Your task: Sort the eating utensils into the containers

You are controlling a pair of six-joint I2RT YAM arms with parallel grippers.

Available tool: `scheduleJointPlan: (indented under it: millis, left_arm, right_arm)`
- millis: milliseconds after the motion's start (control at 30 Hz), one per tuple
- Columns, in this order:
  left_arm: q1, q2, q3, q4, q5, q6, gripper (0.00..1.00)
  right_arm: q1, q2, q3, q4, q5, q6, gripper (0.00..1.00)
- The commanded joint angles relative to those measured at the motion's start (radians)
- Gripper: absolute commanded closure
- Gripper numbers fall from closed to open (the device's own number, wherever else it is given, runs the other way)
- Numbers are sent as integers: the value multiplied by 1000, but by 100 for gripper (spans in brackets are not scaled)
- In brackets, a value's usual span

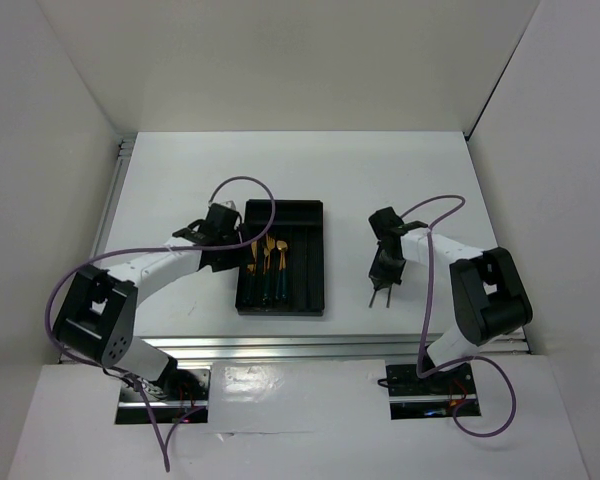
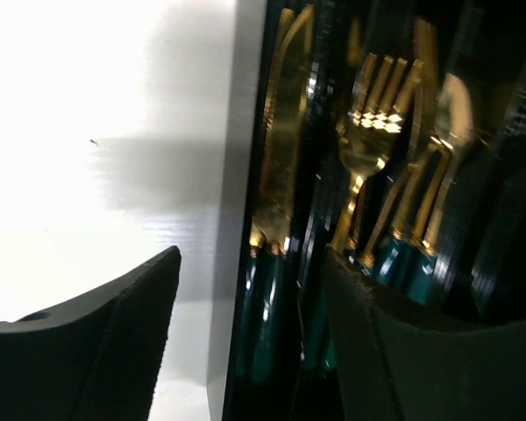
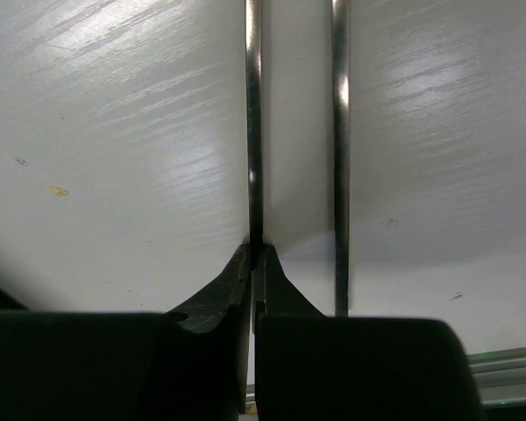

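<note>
The black tray (image 1: 310,225) lies mid-table, its containers running lengthwise. Several gold-headed, teal-handled utensils (image 1: 266,264) lie in its left compartments; up close these are knives (image 2: 285,132), forks (image 2: 381,105) and a spoon (image 2: 453,103). My left gripper (image 1: 223,238) (image 2: 252,259) is open and straddles the tray's left wall (image 2: 245,175), one finger outside on the table and one over the teal handles. Right of the tray, my right gripper (image 1: 384,272) (image 3: 257,254) is shut on one thin chopstick (image 3: 254,132). The other chopstick (image 3: 340,175) runs parallel just outside the right finger. Both chopsticks (image 1: 373,296) point toward the near edge.
White walls enclose the table on three sides. An aluminium rail (image 1: 280,345) runs along the near edge just below the tray. Purple cables (image 1: 245,185) loop above both arms.
</note>
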Motion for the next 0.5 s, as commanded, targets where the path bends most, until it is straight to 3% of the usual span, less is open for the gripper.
scheduleJointPlan:
  millis: [0,133,167,467]
  left_arm:
    - [-19,37,47,-27,-88,-36,29]
    - [-19,57,65,-45,-123,-46,43]
    - [-19,57,65,-45,-123,-46,51]
    - [-28,112,83,-45,-122,-37,80]
  right_arm:
    - [0,44,-38,90,-21,0,100]
    - [18,32,-27,90,-31,0,100]
    - [18,22,-16,90,-31,-9,100]
    - [86,22,62,47,-29,-9,100]
